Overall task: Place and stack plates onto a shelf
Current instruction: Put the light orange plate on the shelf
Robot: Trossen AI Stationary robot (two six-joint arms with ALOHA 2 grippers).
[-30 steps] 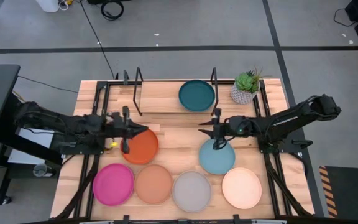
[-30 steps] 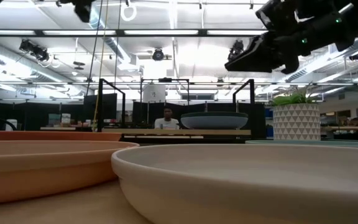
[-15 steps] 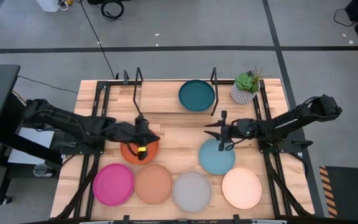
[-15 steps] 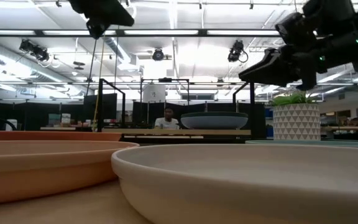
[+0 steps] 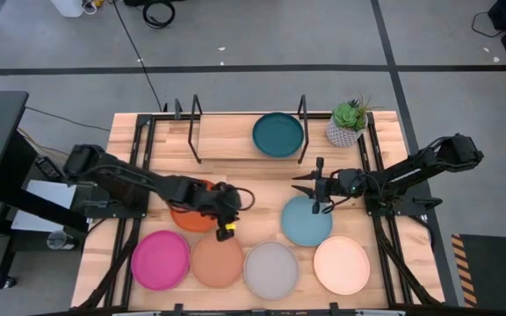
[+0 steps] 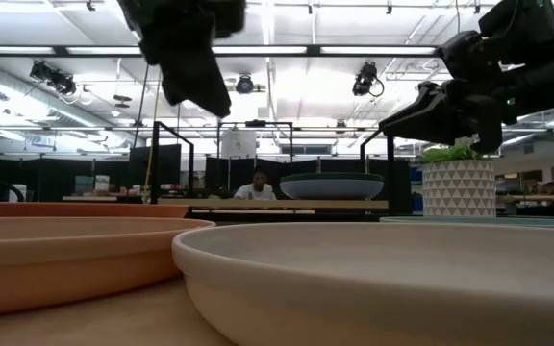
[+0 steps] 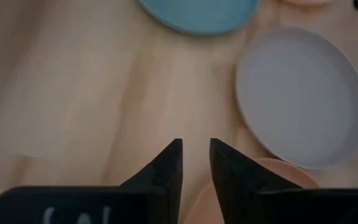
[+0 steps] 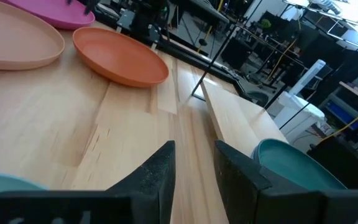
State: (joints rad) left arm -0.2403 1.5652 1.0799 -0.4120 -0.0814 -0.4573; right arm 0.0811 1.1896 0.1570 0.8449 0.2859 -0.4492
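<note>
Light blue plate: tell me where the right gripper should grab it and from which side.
Judging by the pose, grip the light blue plate by its rim at the edge nearest the shelf. It lies flat, so only the raised lip offers a pinch, and the right gripper hovers over that edge, empty.

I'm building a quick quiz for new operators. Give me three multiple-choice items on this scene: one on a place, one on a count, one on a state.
1. Which plate is on the shelf?
A. the orange one
B. the dark teal one
C. the grey one

2. How many plates lie in the row along the table's near edge?
A. four
B. two
C. six

3. What does the left gripper hold?
A. a plate
B. the plant
C. nothing

Key: 1 B, the dark teal plate sits on the plank. 2 A, magenta, salmon, grey and cream. 3 C, the left wrist view shows bare table between its fingers.
</note>
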